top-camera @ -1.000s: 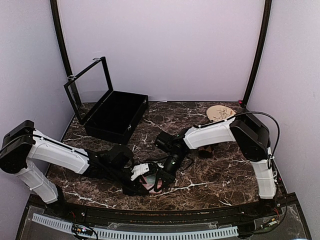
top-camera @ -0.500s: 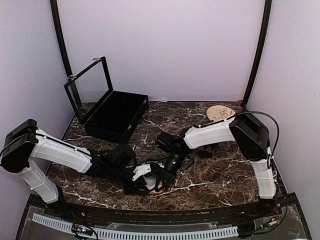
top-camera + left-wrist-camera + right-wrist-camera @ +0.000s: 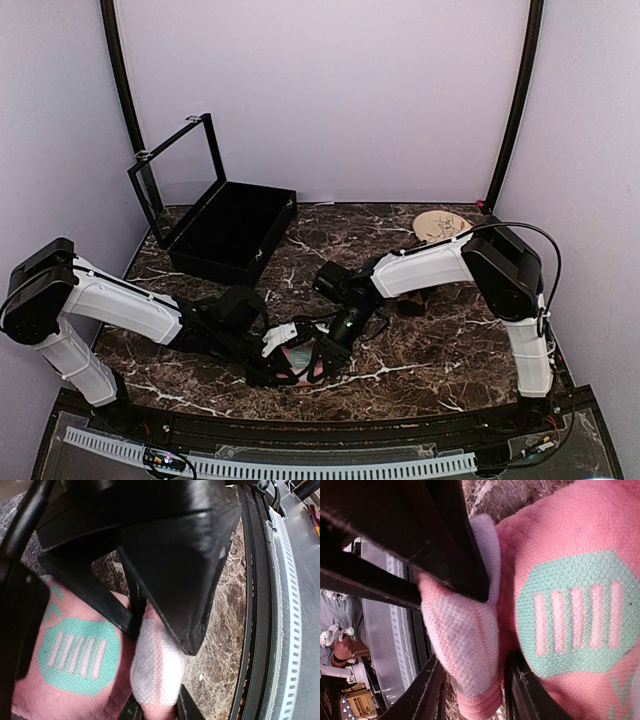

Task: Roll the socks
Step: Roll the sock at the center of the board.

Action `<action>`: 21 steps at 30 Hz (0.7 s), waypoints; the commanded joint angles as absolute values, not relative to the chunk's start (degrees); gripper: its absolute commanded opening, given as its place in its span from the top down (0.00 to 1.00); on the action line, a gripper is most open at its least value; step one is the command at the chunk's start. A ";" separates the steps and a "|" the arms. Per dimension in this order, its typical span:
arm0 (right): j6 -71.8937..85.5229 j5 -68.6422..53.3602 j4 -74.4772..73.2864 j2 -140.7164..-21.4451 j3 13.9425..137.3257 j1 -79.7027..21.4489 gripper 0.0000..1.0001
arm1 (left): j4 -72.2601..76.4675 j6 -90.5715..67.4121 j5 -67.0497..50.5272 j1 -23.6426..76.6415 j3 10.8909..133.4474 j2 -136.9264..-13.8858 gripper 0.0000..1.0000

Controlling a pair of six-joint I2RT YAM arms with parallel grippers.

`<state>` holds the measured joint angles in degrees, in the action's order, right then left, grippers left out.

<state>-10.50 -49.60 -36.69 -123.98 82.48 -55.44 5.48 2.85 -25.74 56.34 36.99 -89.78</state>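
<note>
A pink sock [image 3: 300, 363] with pale green patches lies bunched on the marble near the table's front edge, and both grippers meet over it. In the left wrist view, my left gripper [image 3: 155, 707] is shut on the sock's pale grey-white fold [image 3: 155, 665]; the pink body with a green patch [image 3: 80, 655] lies to the left. My right gripper's black body [image 3: 170, 555] fills the upper part of that view. In the right wrist view, my right gripper [image 3: 472, 690] stands open around the same pale fold [image 3: 465, 630], and a left finger [image 3: 420, 530] crosses above it. From above, the left gripper [image 3: 292, 352] and right gripper [image 3: 322, 357] nearly touch.
An open black case [image 3: 235, 232] with its lid raised stands at the back left. A round tan plate [image 3: 440, 224] sits at the back right, and a dark mug [image 3: 408, 305] is partly hidden under the right arm. The table's black front rail [image 3: 300, 425] runs just below the sock.
My left gripper has closed on the sock's pale fold. My right gripper has opened from a tight grip and now stands around the fold. Both arms stayed almost in place.
</note>
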 commanded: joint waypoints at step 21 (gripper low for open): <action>-2.68 -38.30 -20.09 -112.60 69.08 -51.24 0.62 | 5.02 -2.91 -40.38 50.48 36.65 -94.23 0.81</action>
